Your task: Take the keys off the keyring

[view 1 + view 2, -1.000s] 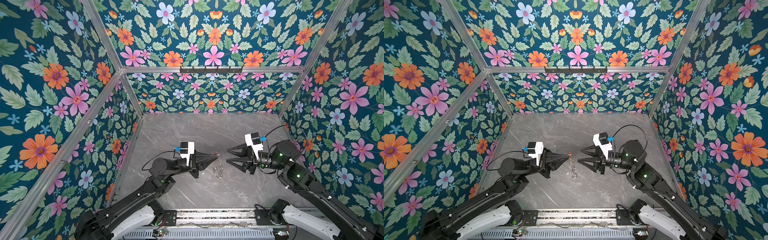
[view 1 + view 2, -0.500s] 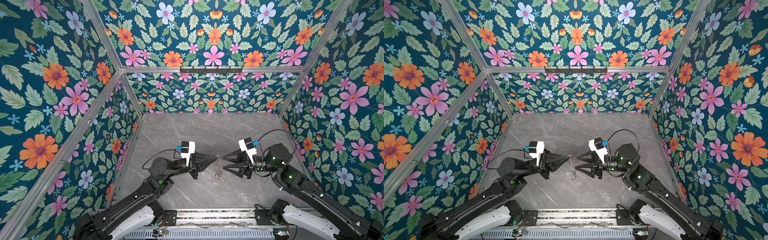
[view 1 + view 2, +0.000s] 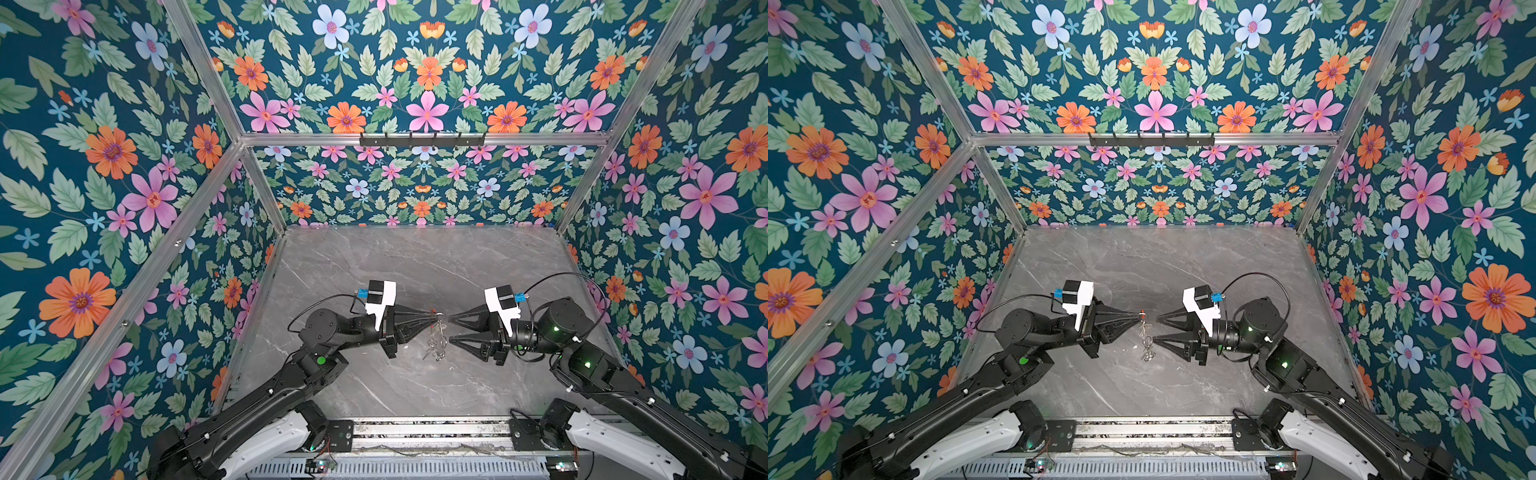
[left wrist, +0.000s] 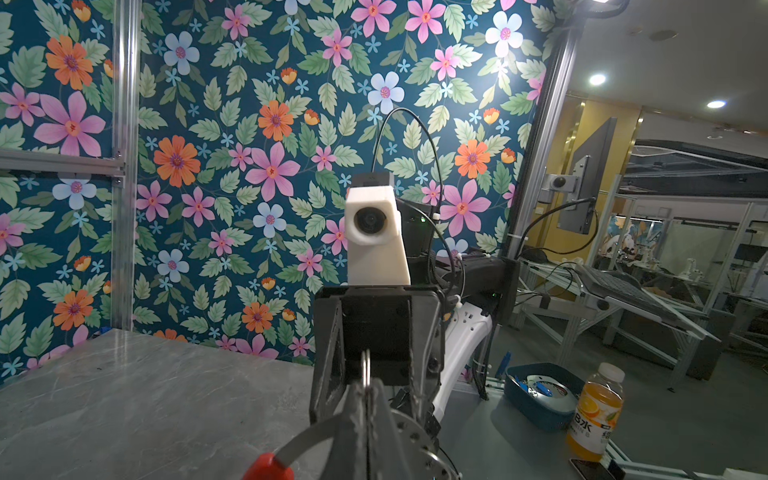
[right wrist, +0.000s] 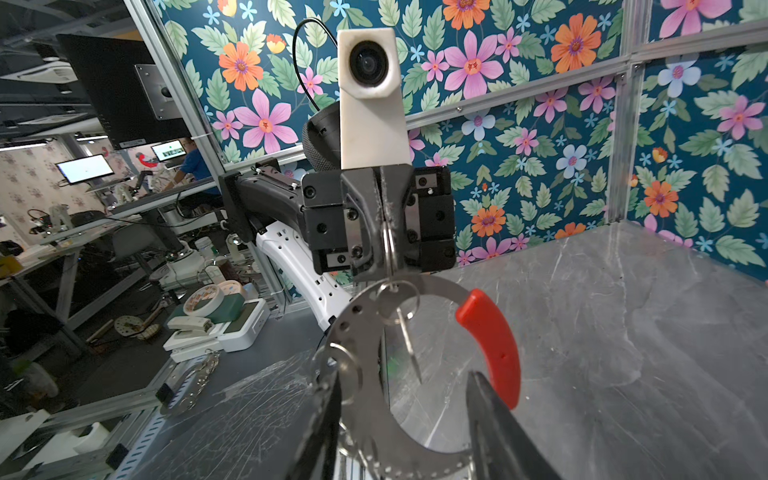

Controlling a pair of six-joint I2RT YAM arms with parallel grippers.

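Hanging from the clamped left pincer (image 5: 384,232), the keyring (image 5: 365,395) is cropped at the gaping right pincer (image 5: 403,374).

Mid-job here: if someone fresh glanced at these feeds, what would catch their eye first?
The loud floral walls hit first, then the left gripper and right gripper nose to nose above the grey table. In the right wrist view the keyring, with its red sleeve, hangs from a split ring pinched in the shut left gripper, while the right gripper's open fingers flank it.
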